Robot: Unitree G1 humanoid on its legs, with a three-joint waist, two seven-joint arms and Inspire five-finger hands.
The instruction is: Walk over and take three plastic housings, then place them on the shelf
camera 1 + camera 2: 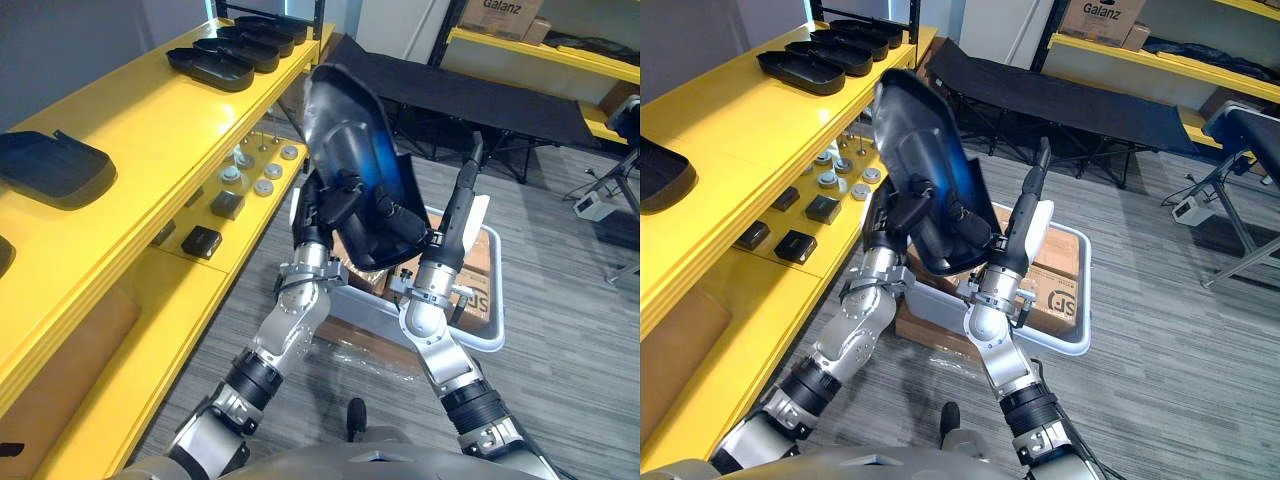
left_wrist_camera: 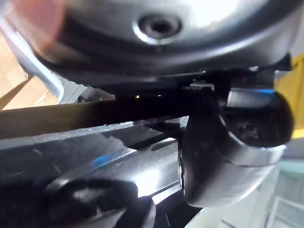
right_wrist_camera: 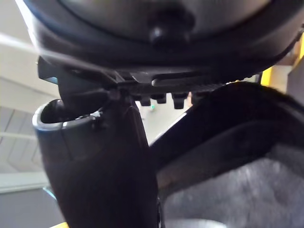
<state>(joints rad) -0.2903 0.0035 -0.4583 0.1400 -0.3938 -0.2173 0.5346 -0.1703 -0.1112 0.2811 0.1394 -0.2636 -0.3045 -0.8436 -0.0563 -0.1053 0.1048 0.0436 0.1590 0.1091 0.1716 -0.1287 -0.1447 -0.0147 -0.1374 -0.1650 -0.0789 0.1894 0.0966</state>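
Held the plastic housing [image 1: 352, 150] at frame centre with left hand [image 1: 335, 203] fingers curled round its lower part and right hand [image 1: 458, 225] fingers straight alongside; judged stiff, light, slick, best gripped at the rim.

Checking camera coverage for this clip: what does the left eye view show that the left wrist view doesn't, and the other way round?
The left eye view adds the yellow shelf with a row of black housings on top, the white crate on the floor, and the right hand, fingers straight, steadying the held housing. The left wrist view adds a close look at the thumb against the housing's glossy surface. Shared: the left hand curled round that housing.
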